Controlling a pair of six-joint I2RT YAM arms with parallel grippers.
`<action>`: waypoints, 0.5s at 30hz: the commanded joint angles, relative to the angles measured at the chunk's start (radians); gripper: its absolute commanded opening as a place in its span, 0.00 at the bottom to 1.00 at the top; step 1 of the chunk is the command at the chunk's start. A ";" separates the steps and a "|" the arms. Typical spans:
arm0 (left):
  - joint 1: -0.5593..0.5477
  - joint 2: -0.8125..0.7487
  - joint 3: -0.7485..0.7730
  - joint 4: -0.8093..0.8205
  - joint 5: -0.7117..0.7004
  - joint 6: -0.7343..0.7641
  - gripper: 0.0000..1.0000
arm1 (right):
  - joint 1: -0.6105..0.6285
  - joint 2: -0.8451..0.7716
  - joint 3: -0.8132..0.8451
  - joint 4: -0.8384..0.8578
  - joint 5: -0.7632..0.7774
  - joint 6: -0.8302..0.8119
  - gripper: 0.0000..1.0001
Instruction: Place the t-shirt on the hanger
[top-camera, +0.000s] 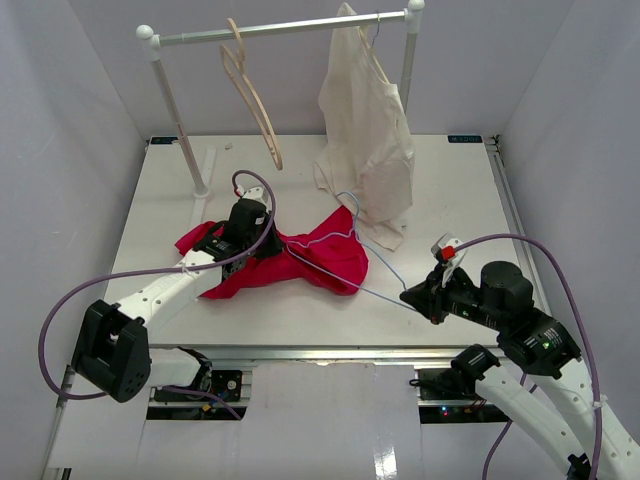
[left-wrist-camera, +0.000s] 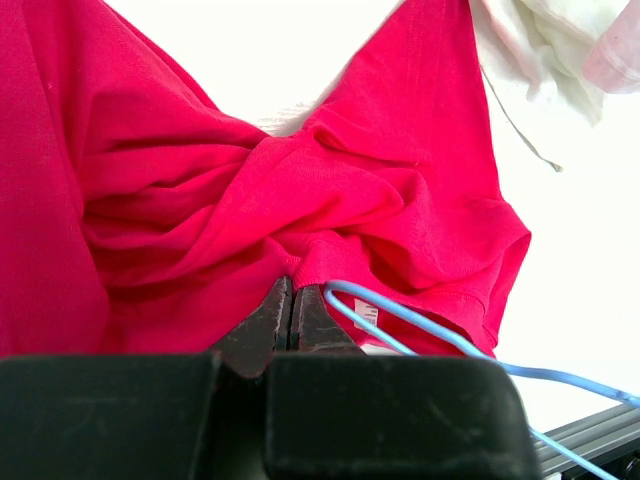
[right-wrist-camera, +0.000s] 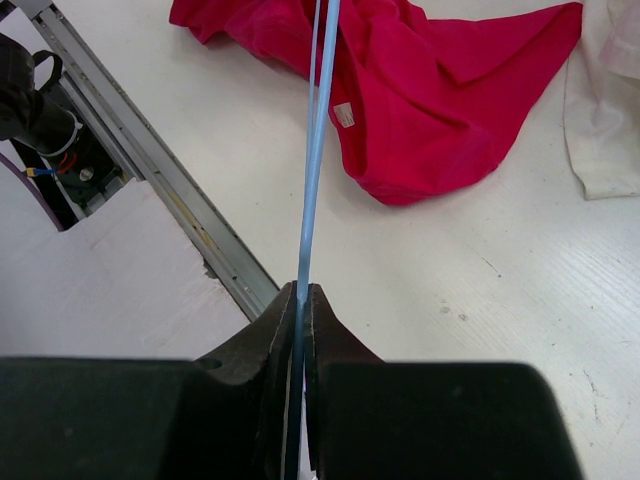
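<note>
- t-shirt lies crumpled at the centre of the table, white label showing.
- hanger: one end is in the shirt's folds; the rest slants out toward the table's front right.
- left gripper: jaws pinched tight on a t-shirt fold, left of the table's centre.
- right gripper: jaws clamped on the hanger wire, near the table's front right edge.
- cream garment hangs from the rail at the table's back, hem reaching the table.
- wooden hanger is on the same rail.
</note>
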 joint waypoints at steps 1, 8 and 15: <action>0.005 -0.041 0.046 0.002 0.005 0.010 0.00 | 0.002 0.008 0.011 0.004 -0.051 -0.005 0.08; 0.005 -0.060 0.051 0.001 0.020 0.016 0.00 | 0.003 0.025 0.009 0.015 -0.067 -0.007 0.08; 0.005 -0.113 0.094 0.000 0.274 0.042 0.00 | 0.003 0.094 -0.002 0.183 -0.140 0.012 0.08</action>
